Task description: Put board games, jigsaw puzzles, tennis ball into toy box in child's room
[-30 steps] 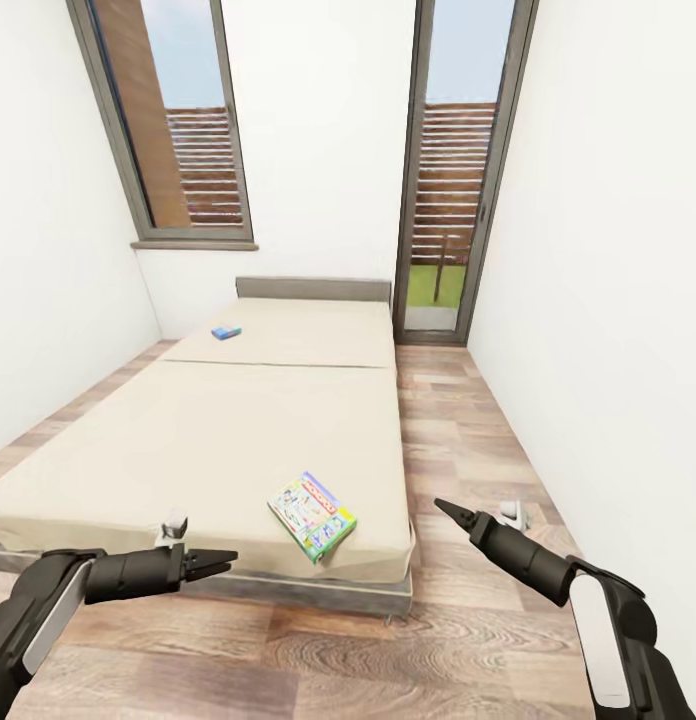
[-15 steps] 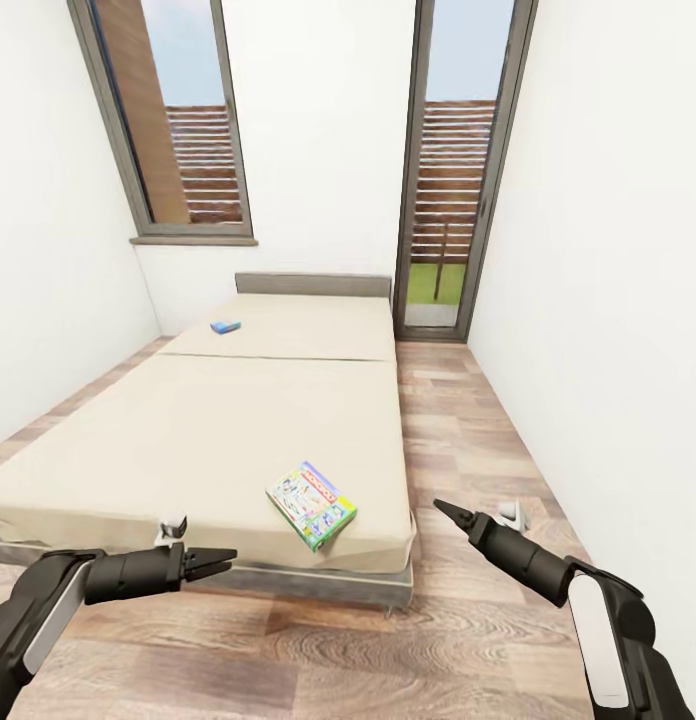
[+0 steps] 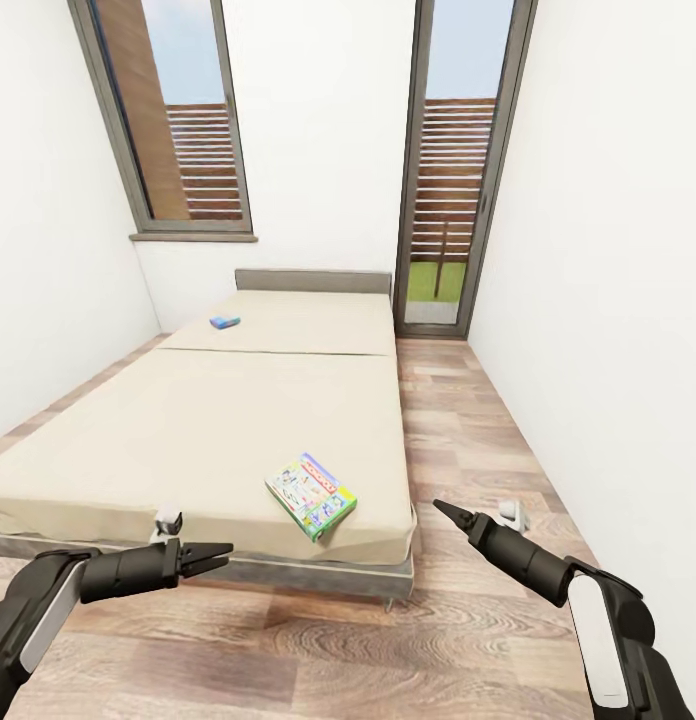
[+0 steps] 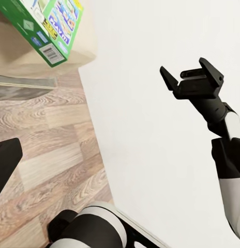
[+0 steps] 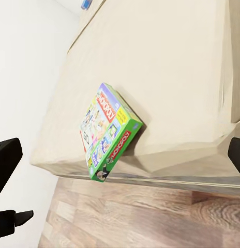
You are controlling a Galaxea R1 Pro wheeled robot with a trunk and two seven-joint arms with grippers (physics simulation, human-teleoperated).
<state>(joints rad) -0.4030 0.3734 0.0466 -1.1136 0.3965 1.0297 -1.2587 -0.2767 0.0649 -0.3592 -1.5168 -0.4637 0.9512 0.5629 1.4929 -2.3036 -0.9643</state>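
Left gripper low over floor before bed foot, jaws parted, empty; right gripper out over floor right of bed, jaws apart, nothing held; Monopoly box flat on bed at near right corner; small blue box on far section near headboard

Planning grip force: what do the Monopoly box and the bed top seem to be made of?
Monopoly box: apparently glossy printed cardboard, with crisp edges, a barcode and bright artwork. Bed top: likely matte beige fabric over padding, since its near corner sags in soft creases. This is a render, so both are guesses.
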